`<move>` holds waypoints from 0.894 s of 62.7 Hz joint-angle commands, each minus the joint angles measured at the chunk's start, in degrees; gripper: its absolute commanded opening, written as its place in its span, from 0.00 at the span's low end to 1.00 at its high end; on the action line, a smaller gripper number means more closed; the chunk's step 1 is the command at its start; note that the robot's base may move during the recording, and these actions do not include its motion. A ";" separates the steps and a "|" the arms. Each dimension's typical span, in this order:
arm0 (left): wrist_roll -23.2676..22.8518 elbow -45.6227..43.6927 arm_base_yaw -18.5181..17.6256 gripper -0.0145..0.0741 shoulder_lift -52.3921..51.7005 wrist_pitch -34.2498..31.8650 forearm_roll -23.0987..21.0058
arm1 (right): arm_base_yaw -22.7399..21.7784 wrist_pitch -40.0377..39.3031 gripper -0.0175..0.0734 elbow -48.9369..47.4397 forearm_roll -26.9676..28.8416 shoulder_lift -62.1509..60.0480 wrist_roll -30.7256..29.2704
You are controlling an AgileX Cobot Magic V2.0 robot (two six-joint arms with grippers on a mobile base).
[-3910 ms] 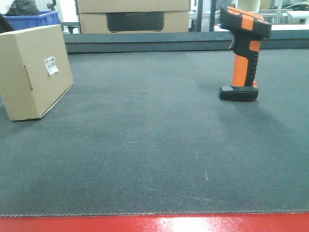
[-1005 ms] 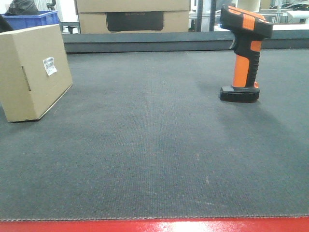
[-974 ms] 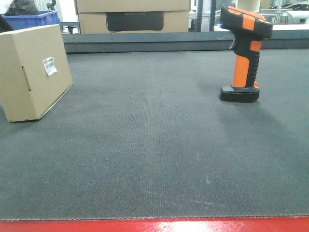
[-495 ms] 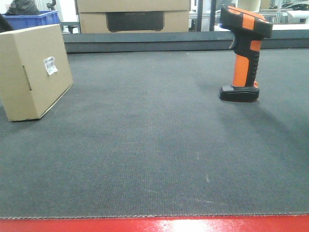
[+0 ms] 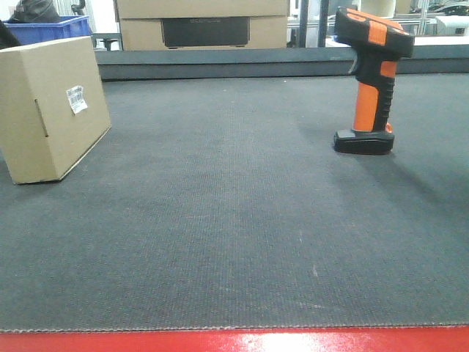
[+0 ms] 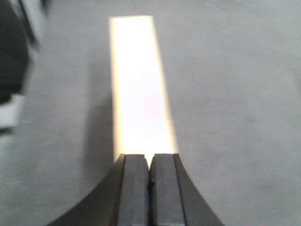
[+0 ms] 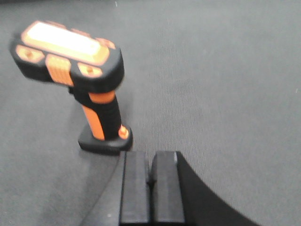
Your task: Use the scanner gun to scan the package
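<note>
The package point(image 5: 51, 110), a plain tan box with a white barcode label, stands at the left of the dark mat. In the left wrist view its top point(image 6: 138, 89) glares bright white just ahead of my left gripper point(image 6: 150, 162), which is shut and holds nothing. The scanner gun point(image 5: 370, 77), black with an orange handle, stands upright on its flat base at the right. The right wrist view shows the scanner gun point(image 7: 80, 80) ahead and to the left of my right gripper point(image 7: 151, 160), shut and apart from it. Neither arm shows in the front view.
A raised dark ledge point(image 5: 242, 62) runs along the mat's far edge. Behind it stand a larger cardboard box with a dark panel point(image 5: 204, 29) and a blue bin point(image 5: 51, 29). A red strip point(image 5: 234, 341) borders the near edge of the mat point(image 5: 234, 220).
</note>
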 commanded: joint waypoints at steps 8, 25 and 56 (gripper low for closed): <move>-6.04 -14.25 -0.46 0.04 11.80 9.47 1.28 | -0.08 -1.70 0.01 -0.53 0.35 1.29 0.09; -9.35 -26.08 -1.27 0.27 23.11 18.83 4.95 | -0.08 -1.70 0.01 -0.53 0.35 1.29 0.09; -16.54 -25.86 -3.79 0.81 26.30 18.24 14.49 | -0.08 -1.70 0.01 -0.53 0.35 1.29 0.09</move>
